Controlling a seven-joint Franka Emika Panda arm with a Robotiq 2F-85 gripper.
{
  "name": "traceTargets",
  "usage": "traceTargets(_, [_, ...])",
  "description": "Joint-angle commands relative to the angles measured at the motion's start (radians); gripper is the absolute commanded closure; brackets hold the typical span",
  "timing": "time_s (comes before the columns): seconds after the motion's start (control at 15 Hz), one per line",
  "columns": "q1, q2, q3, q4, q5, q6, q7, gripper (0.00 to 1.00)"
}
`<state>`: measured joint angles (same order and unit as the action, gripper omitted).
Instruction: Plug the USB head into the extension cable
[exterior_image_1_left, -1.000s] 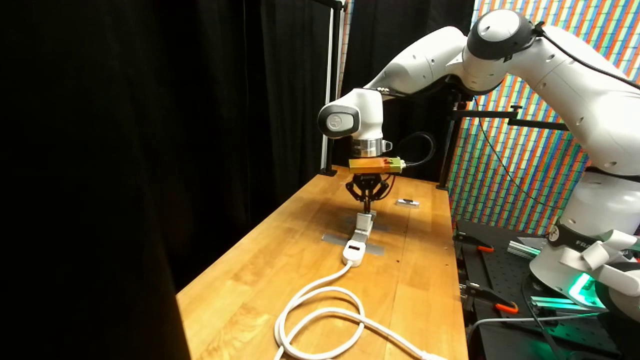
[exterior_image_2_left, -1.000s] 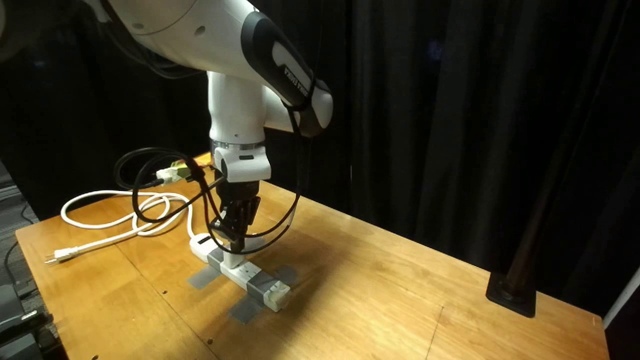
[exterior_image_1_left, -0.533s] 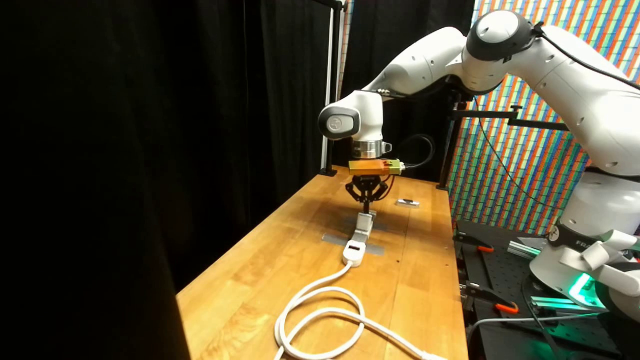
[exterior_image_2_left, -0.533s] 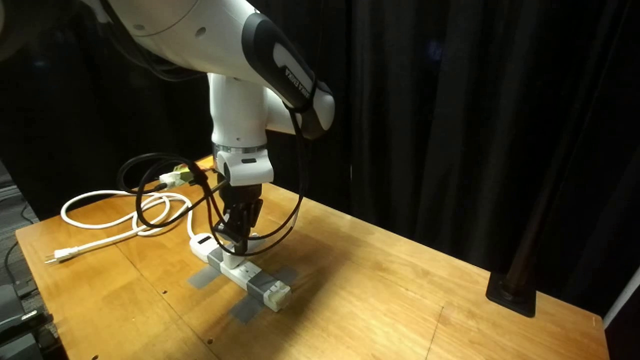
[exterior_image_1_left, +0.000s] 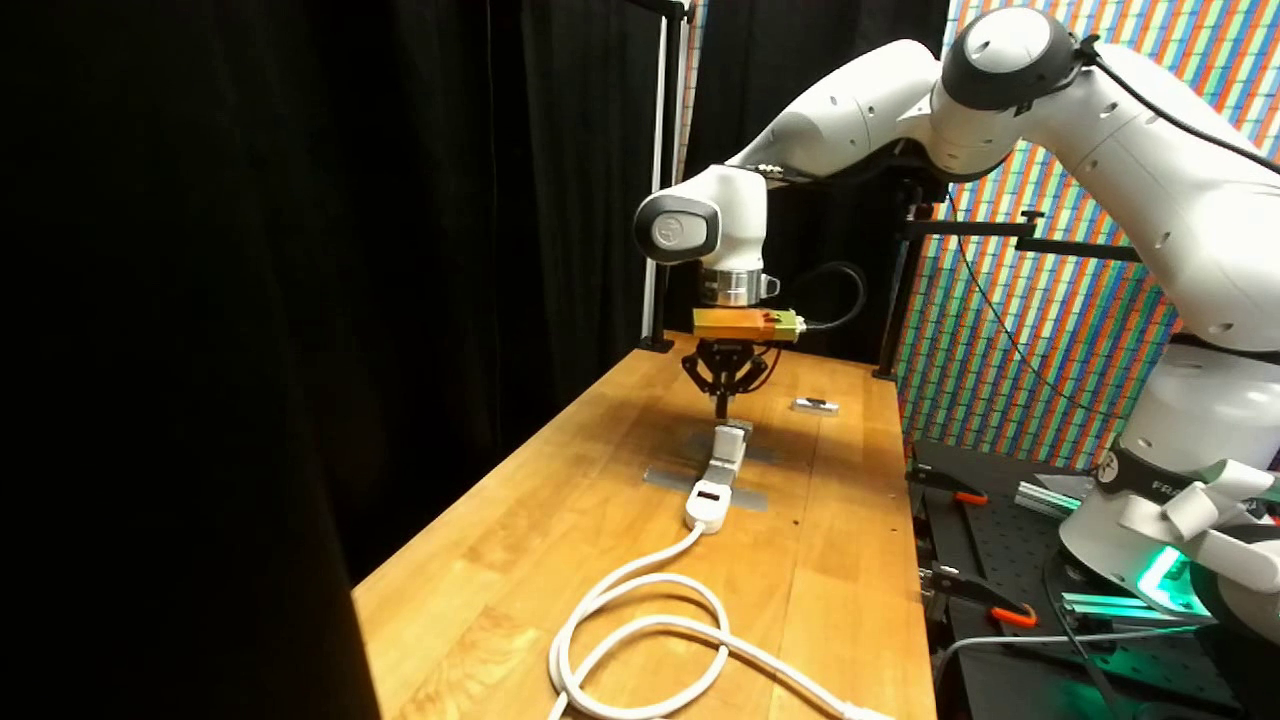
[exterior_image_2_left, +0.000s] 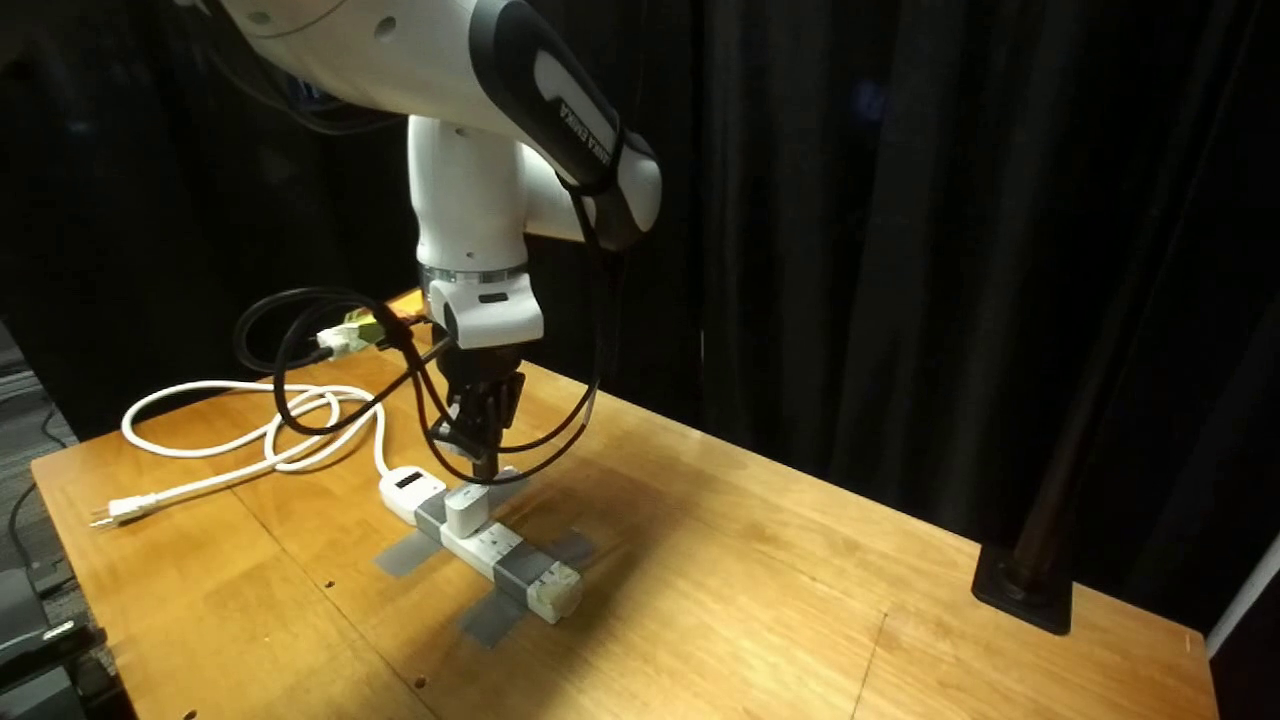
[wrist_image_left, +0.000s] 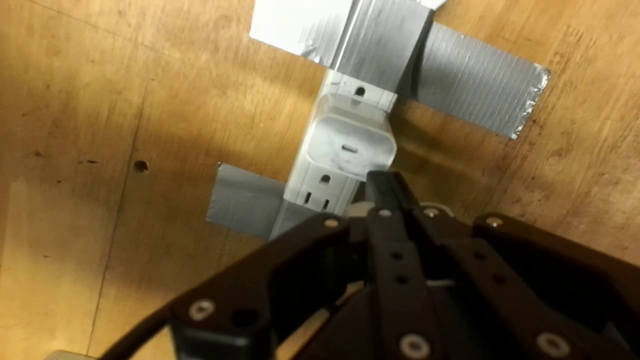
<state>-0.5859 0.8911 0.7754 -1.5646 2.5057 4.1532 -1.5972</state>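
Curtains (exterior_image_2_left: 850, 250): hung black behind the wooden counter (exterior_image_2_left: 720, 600) in both exterior views; a striped, many-coloured backdrop (exterior_image_1_left: 1070, 320) is seen beside them in an exterior view.
Extension cable (exterior_image_2_left: 490, 545): its white socket strip (wrist_image_left: 302, 180) is bound to the counter by two bands of grey tape (wrist_image_left: 245, 200); its cord (exterior_image_2_left: 210, 483) is laid in loops, and its pronged plug (exterior_image_2_left: 128, 508) is placed near the counter's edge.
USB head (wrist_image_left: 351, 145): white, stood upright on the strip between visible socket holes, its slot faced upward; how deeply it is seated cannot be told.
Claw (wrist_image_left: 389, 179): pointed downward, its fingers pressed together; the tips are held just beside the head's top, and whether it is touched cannot be told.
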Motion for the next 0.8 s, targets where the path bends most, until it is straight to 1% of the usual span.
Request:
traceTargets(0.0, [-0.037, -0.006, 0.046, -0.024, 0.011, -0.004, -0.023, 0.95])
traceTargets(0.27, [-0.061, 0.018, 0.069, -0.030, 0.011, -0.010, -0.026, 0.95])
traceTargets(0.73, [-0.082, 0.057, 0.068, -0.040, 0.011, -0.031, -0.039, 0.95])
